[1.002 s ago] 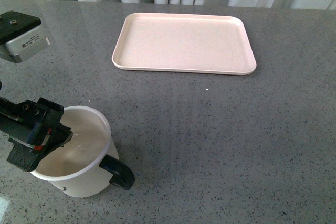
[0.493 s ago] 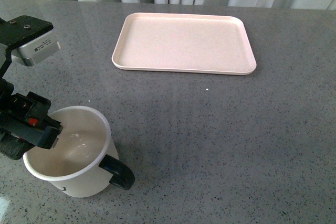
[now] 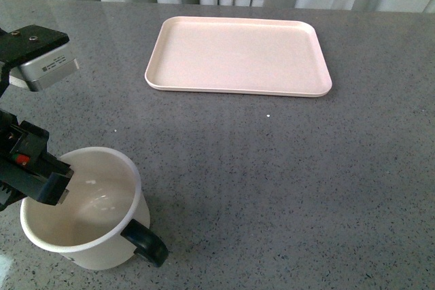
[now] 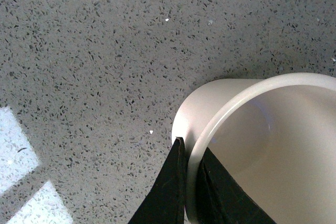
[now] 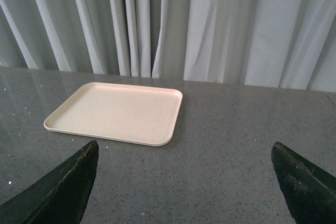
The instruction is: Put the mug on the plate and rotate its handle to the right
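The left pincer [image 4: 191, 146] pinches the wall of the mug [image 3: 81, 219], one finger inside the rim and one outside. The handle [image 3: 144, 241] sits across the mug, to the pincer's right. The plate [image 3: 238, 52] lies well ahead and to its right on the desk [image 3: 285, 168]. The right pincer [image 5: 182, 150] is spread and holds nothing. Since a second ago, mug and pincer have drawn back toward the robot.
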Robot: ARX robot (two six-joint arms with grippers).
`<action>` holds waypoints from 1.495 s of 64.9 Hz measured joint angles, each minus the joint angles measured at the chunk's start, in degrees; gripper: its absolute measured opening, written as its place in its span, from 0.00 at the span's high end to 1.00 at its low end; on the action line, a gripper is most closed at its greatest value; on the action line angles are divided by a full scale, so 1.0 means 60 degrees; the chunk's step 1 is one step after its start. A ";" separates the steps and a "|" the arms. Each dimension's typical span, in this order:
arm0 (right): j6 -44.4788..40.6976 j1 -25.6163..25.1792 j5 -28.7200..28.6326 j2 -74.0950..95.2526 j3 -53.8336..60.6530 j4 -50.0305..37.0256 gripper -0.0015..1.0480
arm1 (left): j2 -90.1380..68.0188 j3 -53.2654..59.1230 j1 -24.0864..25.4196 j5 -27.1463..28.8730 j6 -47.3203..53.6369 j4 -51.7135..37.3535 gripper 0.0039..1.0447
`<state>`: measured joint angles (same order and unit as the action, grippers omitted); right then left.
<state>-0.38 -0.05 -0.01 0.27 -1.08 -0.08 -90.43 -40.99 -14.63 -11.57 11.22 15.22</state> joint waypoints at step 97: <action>0.0000 0.0000 0.0000 0.0000 0.0000 0.0000 0.09 | -0.8976 -1.5620 -0.1464 0.0288 -0.0812 0.5614 0.98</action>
<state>-0.38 -0.05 -0.01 0.27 -1.08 -0.08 -144.29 -134.72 -23.42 -9.85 6.35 48.90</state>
